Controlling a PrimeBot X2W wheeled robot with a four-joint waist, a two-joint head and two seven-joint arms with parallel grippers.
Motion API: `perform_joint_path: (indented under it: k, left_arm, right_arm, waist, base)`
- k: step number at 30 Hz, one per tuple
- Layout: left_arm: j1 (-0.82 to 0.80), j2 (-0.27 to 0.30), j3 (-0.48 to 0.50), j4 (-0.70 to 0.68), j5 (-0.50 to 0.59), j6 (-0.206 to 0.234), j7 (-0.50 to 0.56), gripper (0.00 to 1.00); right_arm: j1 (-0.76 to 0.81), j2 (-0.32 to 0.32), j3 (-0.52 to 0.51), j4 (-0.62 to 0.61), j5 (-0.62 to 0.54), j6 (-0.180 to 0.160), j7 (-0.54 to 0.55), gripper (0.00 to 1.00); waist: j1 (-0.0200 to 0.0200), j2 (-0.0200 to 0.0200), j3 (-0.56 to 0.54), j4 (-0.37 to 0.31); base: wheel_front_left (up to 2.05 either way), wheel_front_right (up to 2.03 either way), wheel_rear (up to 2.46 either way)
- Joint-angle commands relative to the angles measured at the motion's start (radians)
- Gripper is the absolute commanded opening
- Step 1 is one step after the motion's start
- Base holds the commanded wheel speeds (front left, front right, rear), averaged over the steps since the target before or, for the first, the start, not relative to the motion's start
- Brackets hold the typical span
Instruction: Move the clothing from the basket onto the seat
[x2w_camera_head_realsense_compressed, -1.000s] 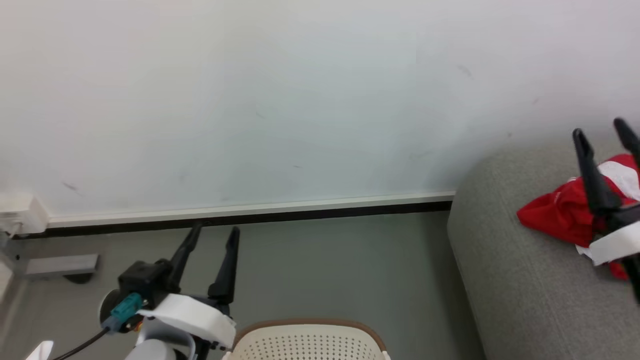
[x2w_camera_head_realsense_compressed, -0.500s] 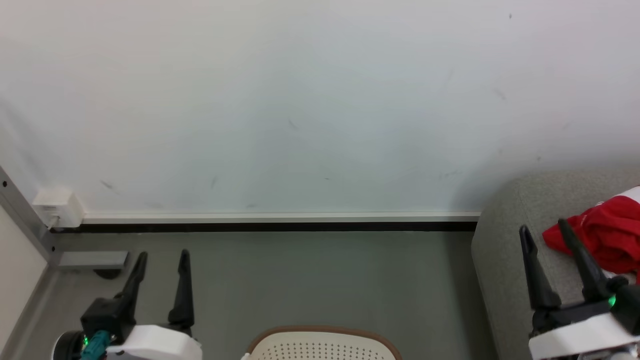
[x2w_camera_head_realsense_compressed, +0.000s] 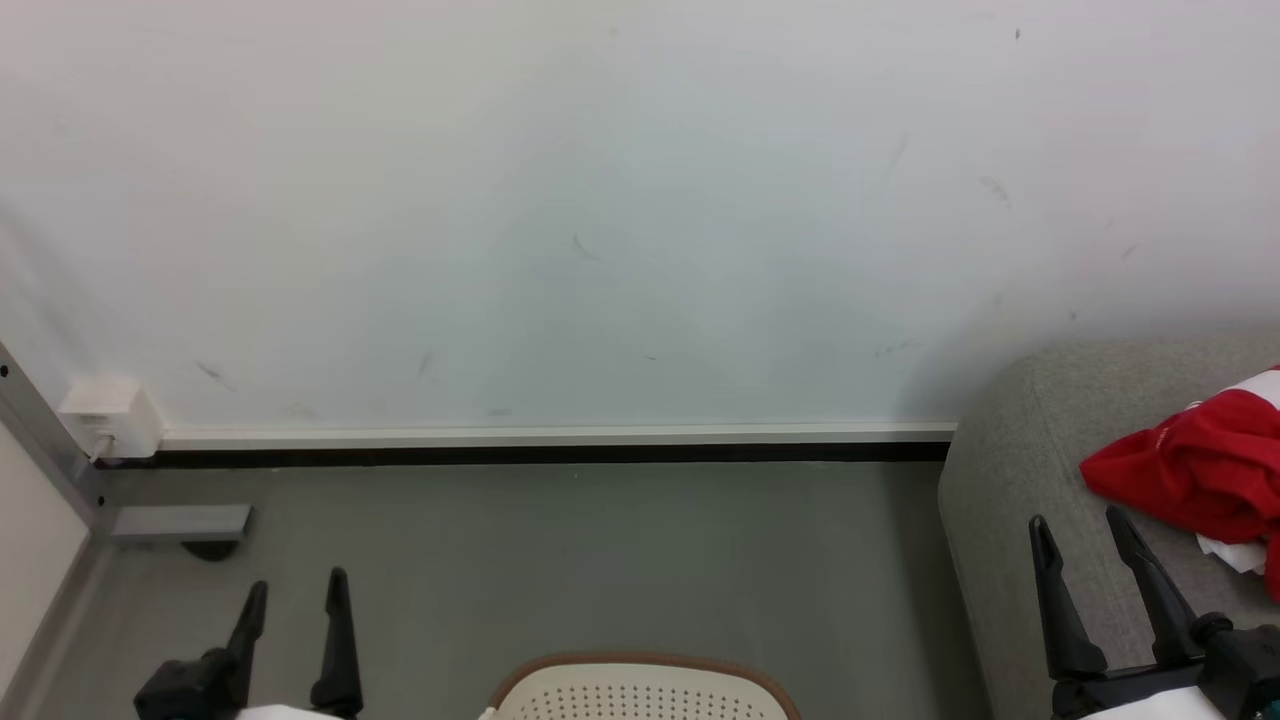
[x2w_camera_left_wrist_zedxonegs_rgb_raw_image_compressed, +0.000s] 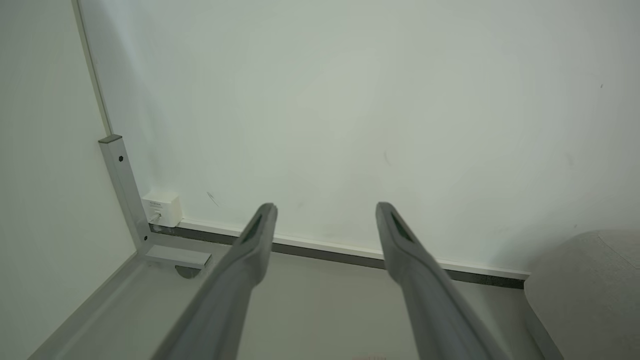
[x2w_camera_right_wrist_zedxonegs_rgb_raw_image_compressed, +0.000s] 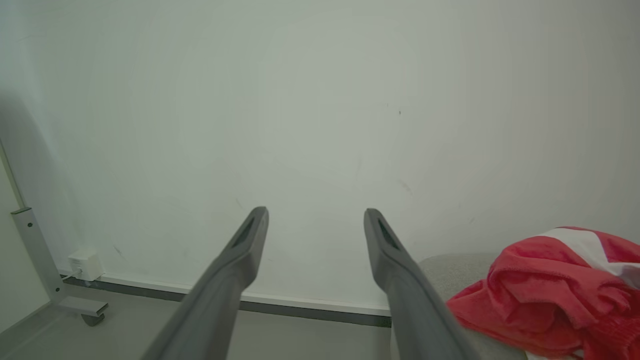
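Observation:
Red clothing with white panels lies crumpled on the grey seat at the right edge of the head view; it also appears as the red clothing on the seat in the right wrist view. The cream basket with a brown rim peeks in at the bottom centre; its inside is hidden. My right gripper stands open and empty over the seat's near corner, left of the clothing. Low at the left, my left gripper is open and empty above the floor.
A white wall with a pale skirting board closes the far side. A grey metal frame leg with a foot and caster and a small white box stand at the left. Grey floor lies between basket and wall.
Both grippers have dropped toward the bottom of the head view. The right one has drawn back off the clothing, which stays on the seat. The camera shifted too.

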Motion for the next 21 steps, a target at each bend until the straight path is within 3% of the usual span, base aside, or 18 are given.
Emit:
perform_joint_path:
  k: [1,19,20,21]
  left_arm:
    - [0.016,-0.012,0.013,0.018,0.009,-0.013,0.000,1.00]
    - [-0.014,-0.071,0.109,0.071,0.093,-0.089,0.000,1.00]
    - [-0.007,-0.072,0.108,0.070,0.090,-0.088,0.000,0.00]
    - [-0.005,-0.074,0.107,0.077,0.089,-0.088,0.002,0.00]
  right_arm:
    - [0.010,0.003,-0.005,0.007,-0.007,-0.003,-0.003,1.00]
    - [-0.003,0.001,-0.006,0.019,0.009,-0.003,-0.003,1.00]
    - [-0.001,0.004,-0.003,0.019,0.006,0.000,0.000,0.00]
    - [0.002,0.005,-0.002,0.026,0.008,0.000,0.001,0.00]
  waist:
    - [0.0000,0.0000,0.002,-0.004]
    - [0.0000,0.0000,0.006,-0.014]
    - [0.0000,0.0000,0.006,-0.014]
    - [0.0000,0.0000,0.006,-0.015]
  base:
    - [0.00,0.00,0.00]
    - [0.00,0.00,0.00]
    - [0.00,0.00,0.00]
    - [0.00,0.00,0.00]
